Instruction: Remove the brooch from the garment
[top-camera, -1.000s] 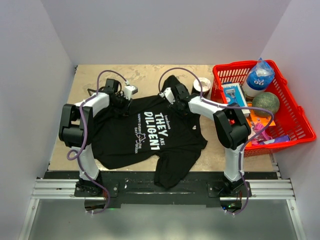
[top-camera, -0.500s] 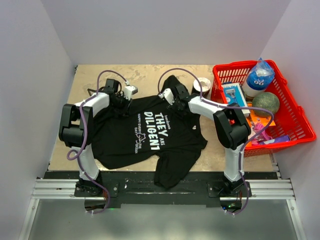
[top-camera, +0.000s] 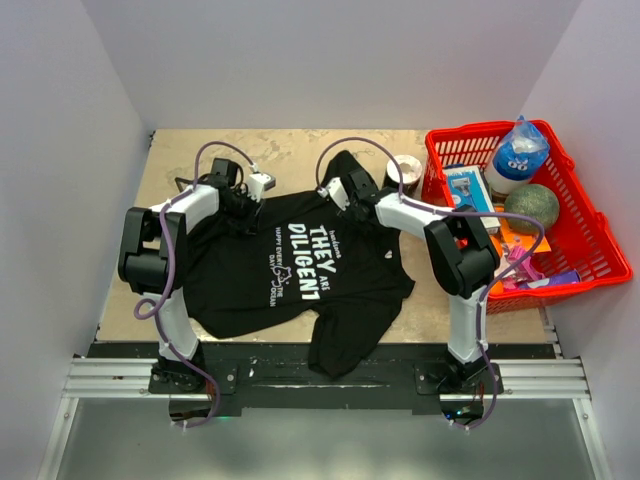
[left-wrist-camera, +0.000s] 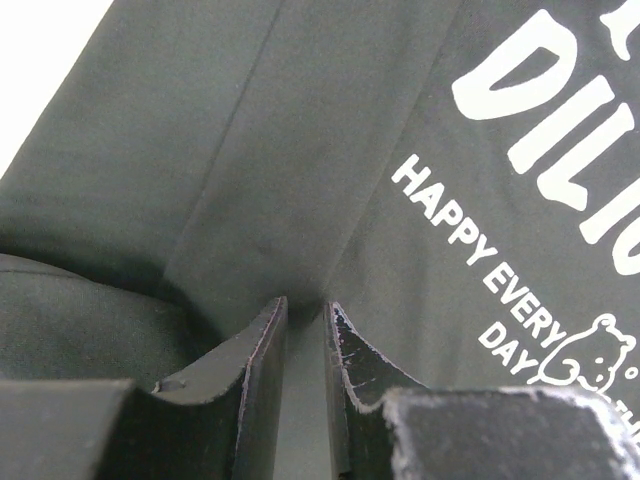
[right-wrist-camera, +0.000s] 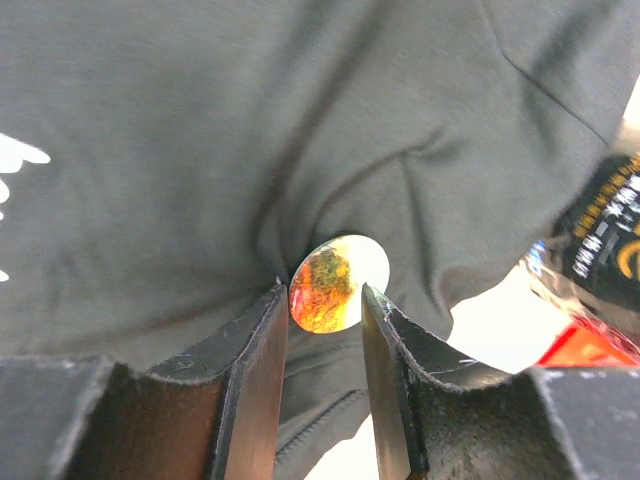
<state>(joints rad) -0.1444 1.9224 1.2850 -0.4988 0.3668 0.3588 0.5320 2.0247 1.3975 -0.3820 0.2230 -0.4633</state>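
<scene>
A black garment (top-camera: 300, 290) with white lettering lies spread over the middle of the tan worktop (top-camera: 300, 150), with one part hanging over the near edge at the bottom of the overhead view. Both arms reach onto it from below.

In the left wrist view, the left pincer (left-wrist-camera: 305, 303) is down on the cloth at the left of the print. Its jaws are nearly together and closed on a raised fold of the garment. The words "HAPPY EVERY DAY" run diagonally across the right half of that frame.

In the right wrist view, the brooch (right-wrist-camera: 335, 275) shows as a small round disc, orange and yellow with a bright glare on its upper right. It sits on the puckered cloth at the centre of the frame. The right pincer (right-wrist-camera: 324, 290) has one fingertip at each side of the disc's lower edge. Whether the tips are clamping it or only flanking it, I cannot tell. In the overhead view this pincer is at the upper right of the shirt and hides the brooch.

A tape roll (top-camera: 405, 170) stands just beyond the shirt. To its right, a red basket (top-camera: 590, 215) holds a bottle (top-camera: 518, 152) and a green ball (top-camera: 532, 207).
</scene>
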